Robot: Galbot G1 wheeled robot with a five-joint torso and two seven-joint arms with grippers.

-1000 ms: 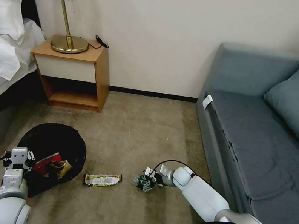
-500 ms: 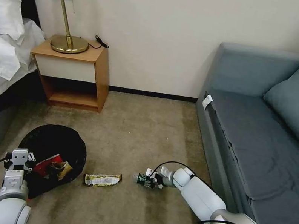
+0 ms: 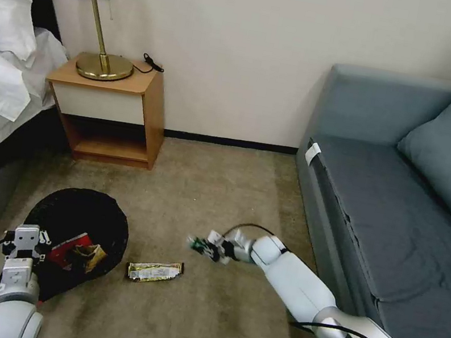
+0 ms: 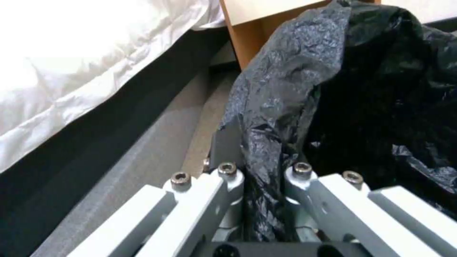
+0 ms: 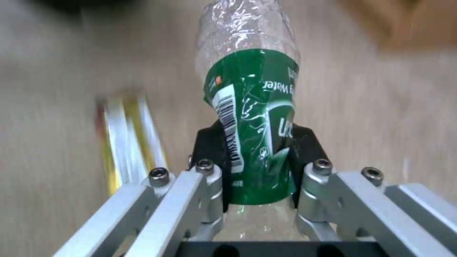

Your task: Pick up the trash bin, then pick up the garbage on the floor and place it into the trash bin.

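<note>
One bottle [image 3: 200,244], clear with a green label, now sits off the carpet [image 3: 214,202] in the right gripper [image 3: 216,248]; half a second ago it was lower and farther toward 3 o'clock, and it has since shifted up and toward 9 o'clock. Its plastic is crumpled, with a barcode running along the label. The right gripper's fingers [image 5: 209,150] are closed on both sides of the bottle's labelled middle, clamping it with the body sticking out forward past the tips.

Snack wrapper [image 3: 155,271], yellow and silver, lies flat on the carpet at 7 o'clock from the bottle, unmoved.

Trash bin [image 3: 77,225] stands farther toward 9 o'clock, lined with a crinkly black bag; a red-and-white cup [image 3: 69,247] and a brown paper bag [image 3: 90,256] rest inside it. Left gripper [image 3: 27,238] is at the bin's left rim, its fingers [image 4: 227,141] closed on a fold of the black liner [image 4: 285,100], as before.

Nightstand [image 3: 111,109] stands at 12 o'clock from the bin, sofa [image 3: 401,221] at 3 o'clock.
</note>
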